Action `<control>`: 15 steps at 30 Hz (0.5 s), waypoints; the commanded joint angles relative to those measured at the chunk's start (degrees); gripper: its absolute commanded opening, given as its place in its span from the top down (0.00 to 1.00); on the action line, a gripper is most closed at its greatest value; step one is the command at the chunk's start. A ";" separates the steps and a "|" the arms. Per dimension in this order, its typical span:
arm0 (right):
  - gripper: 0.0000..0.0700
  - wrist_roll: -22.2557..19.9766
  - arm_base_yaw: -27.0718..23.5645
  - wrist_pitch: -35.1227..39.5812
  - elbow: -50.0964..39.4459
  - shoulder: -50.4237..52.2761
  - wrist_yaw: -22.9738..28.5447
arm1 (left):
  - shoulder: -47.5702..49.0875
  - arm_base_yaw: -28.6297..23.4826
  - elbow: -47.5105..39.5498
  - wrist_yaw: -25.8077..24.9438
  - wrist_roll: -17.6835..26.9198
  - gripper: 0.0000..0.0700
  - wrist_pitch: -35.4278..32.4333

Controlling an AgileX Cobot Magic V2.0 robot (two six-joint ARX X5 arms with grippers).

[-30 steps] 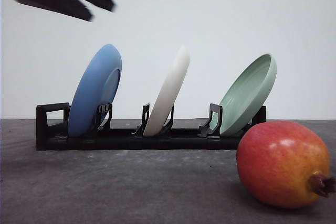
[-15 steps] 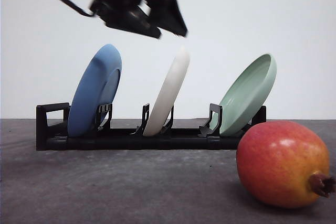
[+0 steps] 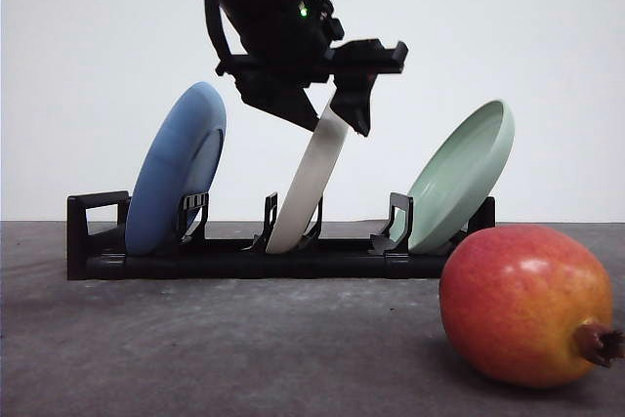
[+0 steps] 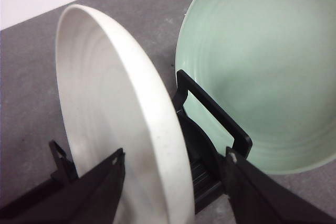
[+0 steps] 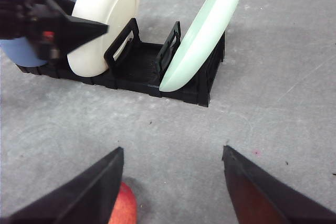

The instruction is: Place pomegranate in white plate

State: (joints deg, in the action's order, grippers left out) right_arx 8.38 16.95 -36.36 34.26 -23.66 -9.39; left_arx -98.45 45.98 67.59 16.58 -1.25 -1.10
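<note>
Straddling the top rim of the white plate (image 3: 314,175) now with the left gripper (image 3: 335,112), fingers spread wide, one each side of the rim, nothing pinched yet. Seen from the left wrist, same story: a finger (image 4: 100,184) on the concave face, the other toward the pale green plate (image 4: 262,72), with gaps showing at the rim.

Standing on edge in the middle slot of the black rack (image 3: 234,256), between the blue plate (image 3: 176,168) and the green one. Hence the reach from above, probably to lift it out and lay it flat.

Resting on the grey table (image 3: 244,339), near and to the right, well clear of the rack: the pomegranate (image 3: 527,305), untouched.

Hanging over the fruit, the right gripper (image 5: 170,192), wide apart and empty, a red edge peeking by its finger; likely waiting for a flat plate.
</note>
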 commanded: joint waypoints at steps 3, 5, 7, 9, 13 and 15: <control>0.45 0.15 0.22 0.72 0.96 -0.17 0.02 | -1.21 0.44 1.36 0.17 -1.16 0.51 -0.08; 0.45 0.15 0.22 0.74 0.96 -0.17 0.02 | -1.21 0.44 1.36 0.17 -1.18 0.60 -0.06; 0.45 0.15 0.22 0.73 0.96 -0.17 0.02 | -1.21 0.44 1.36 0.13 -1.19 0.75 0.03; 0.45 0.16 0.22 0.74 0.96 -0.17 0.02 | -1.21 0.44 1.36 0.11 -1.21 0.86 0.16; 0.45 0.16 0.22 0.72 0.96 -0.17 0.02 | -1.21 0.57 1.36 -0.12 -1.74 0.92 0.25; 0.45 0.15 0.22 0.73 0.96 -0.17 0.02 | -1.20 0.61 1.36 -0.13 -2.60 0.92 0.25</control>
State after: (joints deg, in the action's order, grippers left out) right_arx 8.38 16.95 -36.36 34.26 -23.66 -9.39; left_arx -98.65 46.03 67.60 16.35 -2.82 -0.45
